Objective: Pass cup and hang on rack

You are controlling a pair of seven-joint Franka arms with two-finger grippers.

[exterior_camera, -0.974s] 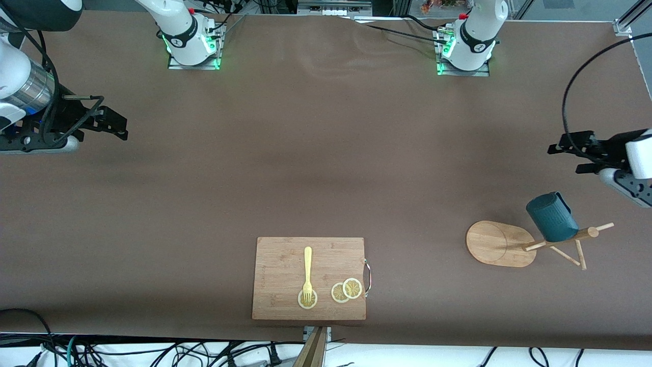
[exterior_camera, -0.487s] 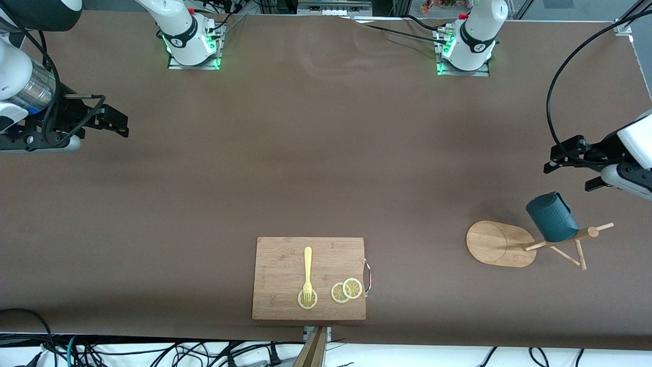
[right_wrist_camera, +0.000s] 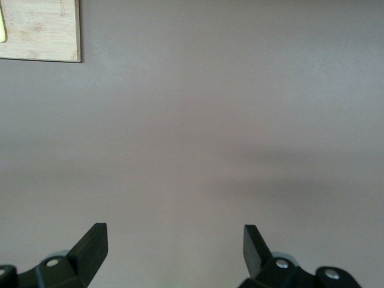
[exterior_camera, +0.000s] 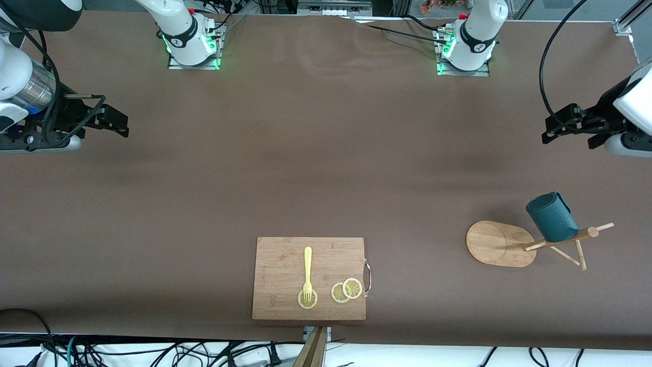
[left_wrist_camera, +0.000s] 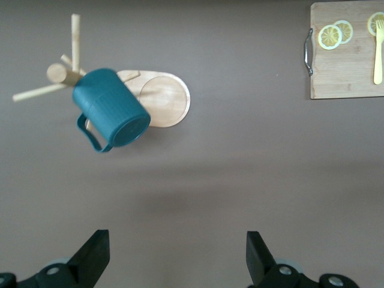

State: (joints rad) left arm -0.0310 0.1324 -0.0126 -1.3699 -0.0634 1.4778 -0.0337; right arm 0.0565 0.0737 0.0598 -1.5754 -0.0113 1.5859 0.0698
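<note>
1. The rack [exterior_camera: 501,243] stands on the brown worktop [exterior_camera: 305,168] toward the left arm's end, its oval base flat and its post with crossing pegs pointing up toward the front camera.
2. The cup [exterior_camera: 552,217] hangs on the rack by its handle, tilted, ribbed teal wall outward; in the left wrist view the cup [left_wrist_camera: 110,109] shows its closed bottom, with the handle hooked at a peg of the rack [left_wrist_camera: 157,98].
3. The left gripper [exterior_camera: 558,124] is up in the air over bare worktop at the left arm's end, well apart from the cup, with its fingers spread wide and holding nothing; the left wrist view shows both fingers [left_wrist_camera: 93,255] far apart.
4. The right gripper [exterior_camera: 113,121] hangs over bare worktop at the right arm's end, also wide and holding nothing; its fingers [right_wrist_camera: 90,243] stand well apart in the right wrist view.
5. A wooden cutting board [exterior_camera: 285,255] lies near the front camera's edge of the worktop, between the two ends, nearer to that camera than the rack.
6. On the board lie a yellow fork [exterior_camera: 307,272], its tines on one lemon slice [exterior_camera: 307,300], and two overlapping lemon slices [exterior_camera: 347,290] beside the board's metal handle [exterior_camera: 368,278].
</note>
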